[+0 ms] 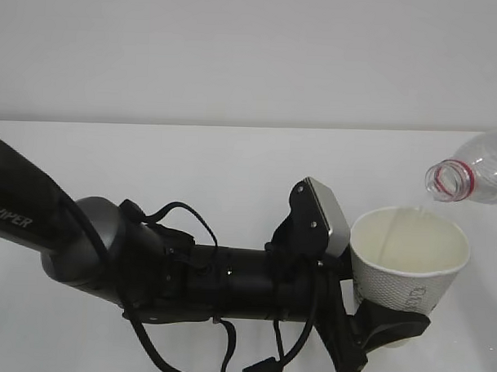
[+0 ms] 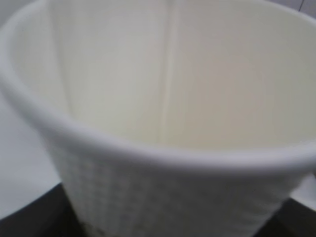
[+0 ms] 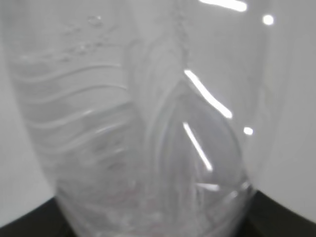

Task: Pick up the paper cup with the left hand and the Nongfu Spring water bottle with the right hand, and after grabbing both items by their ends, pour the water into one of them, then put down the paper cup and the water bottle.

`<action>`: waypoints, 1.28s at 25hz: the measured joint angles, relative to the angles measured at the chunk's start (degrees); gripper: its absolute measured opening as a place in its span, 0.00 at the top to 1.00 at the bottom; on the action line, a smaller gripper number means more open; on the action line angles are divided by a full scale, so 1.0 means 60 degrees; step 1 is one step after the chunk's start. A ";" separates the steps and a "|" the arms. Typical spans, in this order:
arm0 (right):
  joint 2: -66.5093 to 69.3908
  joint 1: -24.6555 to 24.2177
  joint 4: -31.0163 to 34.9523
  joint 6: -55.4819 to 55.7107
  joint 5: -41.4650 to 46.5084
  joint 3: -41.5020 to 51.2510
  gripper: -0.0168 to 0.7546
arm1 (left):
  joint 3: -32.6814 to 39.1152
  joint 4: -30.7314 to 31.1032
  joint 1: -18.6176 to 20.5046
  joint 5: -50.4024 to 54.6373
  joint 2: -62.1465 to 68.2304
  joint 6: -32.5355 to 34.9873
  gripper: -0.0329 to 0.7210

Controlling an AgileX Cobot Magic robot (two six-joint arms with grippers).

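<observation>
Your left hand point(image 1: 382, 325) has its black fingers closed around the lower part of the paper cup point(image 1: 409, 261), holding it upright and raised over the white bench point(image 1: 192, 168) on the right side of the exterior view. The thick black arm marked "PIPER" point(image 1: 35, 207) reaches in from the left edge, with loose black cables point(image 1: 226, 348) hanging from it and the grey-faced wrist block point(image 1: 325, 213) just beside the cup's rim. Your left wrist view is filled by the cup point(image 2: 163, 98), its white interior open toward the camera and its textured outer wall below the rolled rim. The Nongfu Spring water bottle point(image 1: 473, 173) is tilted nearly level at the right edge, its open mouth with the red neck ring just above the cup's far rim. Your right wrist view shows the clear ribbed bottle point(image 3: 148, 128) close up, seated between the dark fingers point(image 3: 34, 224) of your right hand, which grip it at the bottom edge of the frame.
</observation>
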 joint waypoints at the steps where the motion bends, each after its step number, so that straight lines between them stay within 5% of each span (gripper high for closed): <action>1: 0.0000 0.0000 0.0000 -0.0003 0.0000 0.0000 0.44 | 0.0000 0.0000 0.0000 0.0000 0.0000 0.0000 0.25; 32: 0.0000 0.0000 0.0020 -0.0274 -0.0140 0.0000 0.44 | 0.0000 0.0018 0.0000 0.0000 0.0000 0.0000 0.25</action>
